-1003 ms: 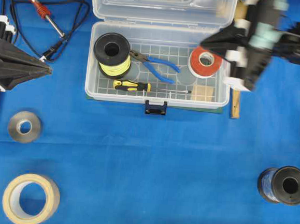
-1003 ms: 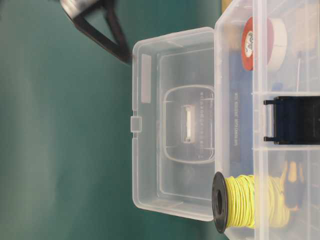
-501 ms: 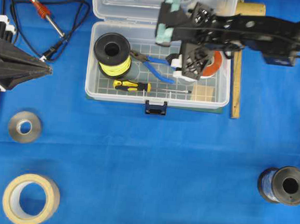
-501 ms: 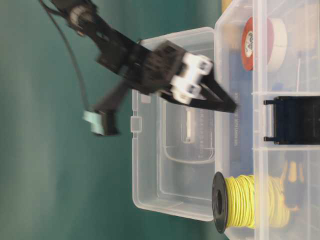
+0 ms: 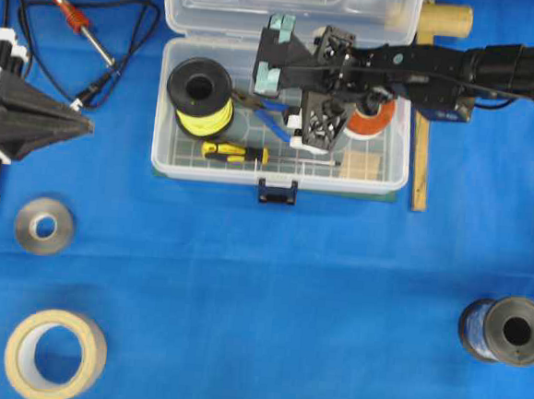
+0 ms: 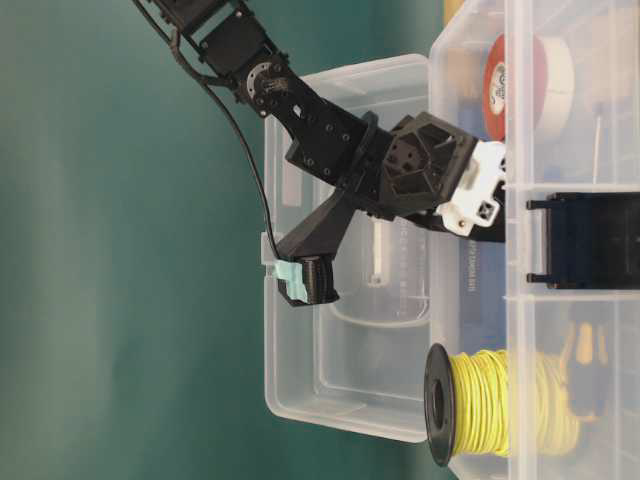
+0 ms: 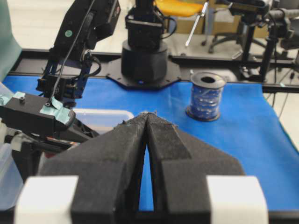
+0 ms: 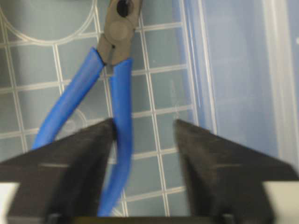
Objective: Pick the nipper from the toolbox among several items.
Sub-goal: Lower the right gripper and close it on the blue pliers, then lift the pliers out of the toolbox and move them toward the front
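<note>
Inside the toolbox [image 5: 164,159], the right gripper [image 8: 144,133] hangs open and empty over the nipper [image 8: 114,88], 1 blue handle just beside its left finger [image 8: 65,158], while the left gripper [image 7: 147,122] sits closed, well apart.

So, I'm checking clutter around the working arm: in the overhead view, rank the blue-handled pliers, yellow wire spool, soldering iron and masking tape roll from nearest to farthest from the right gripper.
1. Pliers, right under the right gripper, in the toolbox.
2. Yellow wire spool, at the box's left end.
3. Soldering iron, top left on the cloth.
4. Masking tape roll, bottom left corner.
</note>
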